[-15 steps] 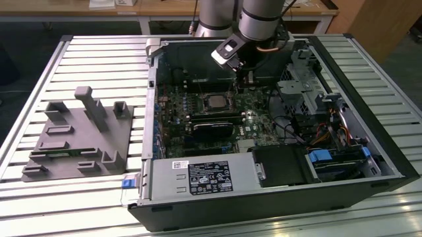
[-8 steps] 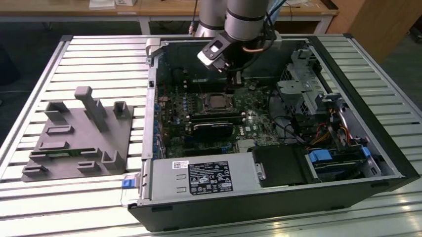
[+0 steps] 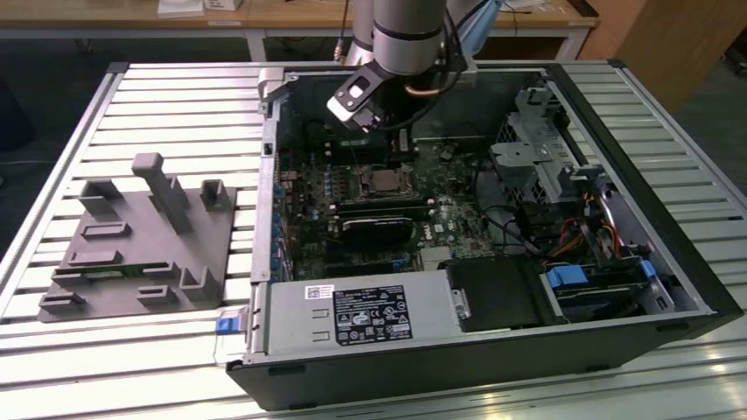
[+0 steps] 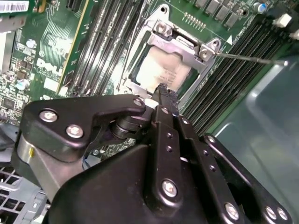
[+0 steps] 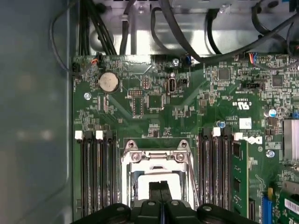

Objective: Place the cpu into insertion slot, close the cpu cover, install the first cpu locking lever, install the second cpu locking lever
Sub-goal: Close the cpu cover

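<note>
An open computer tower case (image 3: 653, 289) lies on its side on a slatted metal table (image 3: 175, 87), toward the table's edge at the exterior view's right. A grey fixture (image 3: 135, 254) with upright posts sits beside it, nearer the opposite edge. The robot arm (image 3: 408, 31) reaches down into the case, its end over the green motherboard (image 3: 450, 219), near the CPU socket (image 3: 380, 181).

Bright, even overhead light whitens the bench (image 3: 152, 96), glaring on its near slats. The case (image 3: 491, 363) interior lies darker. In the second wrist view the cpu (image 4: 163, 70) gleams pale, washed by soft glare.
</note>
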Controlling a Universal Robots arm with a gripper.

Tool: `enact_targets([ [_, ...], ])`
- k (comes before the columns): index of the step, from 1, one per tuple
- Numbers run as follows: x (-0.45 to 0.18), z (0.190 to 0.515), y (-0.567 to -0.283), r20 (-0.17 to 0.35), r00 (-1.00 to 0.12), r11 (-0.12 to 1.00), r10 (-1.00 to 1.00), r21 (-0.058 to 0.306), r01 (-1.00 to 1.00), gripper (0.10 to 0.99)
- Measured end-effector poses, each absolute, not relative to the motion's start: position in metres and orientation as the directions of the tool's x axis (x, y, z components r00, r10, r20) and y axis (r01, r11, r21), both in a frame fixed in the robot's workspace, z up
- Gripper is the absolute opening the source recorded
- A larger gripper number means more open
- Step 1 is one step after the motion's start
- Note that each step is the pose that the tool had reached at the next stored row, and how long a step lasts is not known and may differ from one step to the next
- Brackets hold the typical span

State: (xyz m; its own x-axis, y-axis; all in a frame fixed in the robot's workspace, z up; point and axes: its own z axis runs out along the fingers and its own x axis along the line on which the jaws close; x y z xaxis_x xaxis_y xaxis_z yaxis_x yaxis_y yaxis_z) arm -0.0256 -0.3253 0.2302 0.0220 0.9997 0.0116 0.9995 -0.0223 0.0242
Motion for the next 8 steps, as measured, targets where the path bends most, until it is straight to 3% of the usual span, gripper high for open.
enact_targets([
  [8, -0.039, 0.218, -0.326, 0.012, 0.022, -0.022, 1.000, 0.035, 0.999, 0.106],
])
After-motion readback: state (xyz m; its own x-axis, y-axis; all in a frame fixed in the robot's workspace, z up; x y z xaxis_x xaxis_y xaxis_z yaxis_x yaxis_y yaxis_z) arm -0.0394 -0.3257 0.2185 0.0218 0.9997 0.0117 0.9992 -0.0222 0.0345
